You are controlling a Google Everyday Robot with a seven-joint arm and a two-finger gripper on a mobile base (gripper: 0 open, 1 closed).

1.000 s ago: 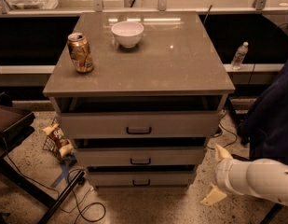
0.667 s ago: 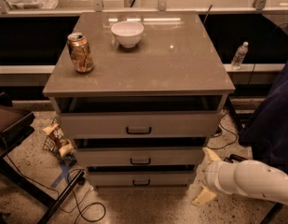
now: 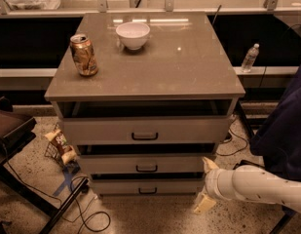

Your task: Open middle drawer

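The middle drawer [image 3: 111, 165], second front down under the surface [image 3: 189, 67], looks shut, its handle [image 3: 146, 168] untouched; the claw [image 3: 205, 184] hangs spread and empty just beside its right end, so grasp and pull remain.

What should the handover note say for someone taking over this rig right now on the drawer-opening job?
Gripper: open, empty, low at the right front corner of the grey cabinet, level with the two lower fronts, touching no handle.
Middle drawer, the wide light-grey front with a small dark bar handle: not pulled out, handle free.
Done: nothing on the drawer yet.
Left: bring the gripper left to the handle, grip it, pull the drawer out.
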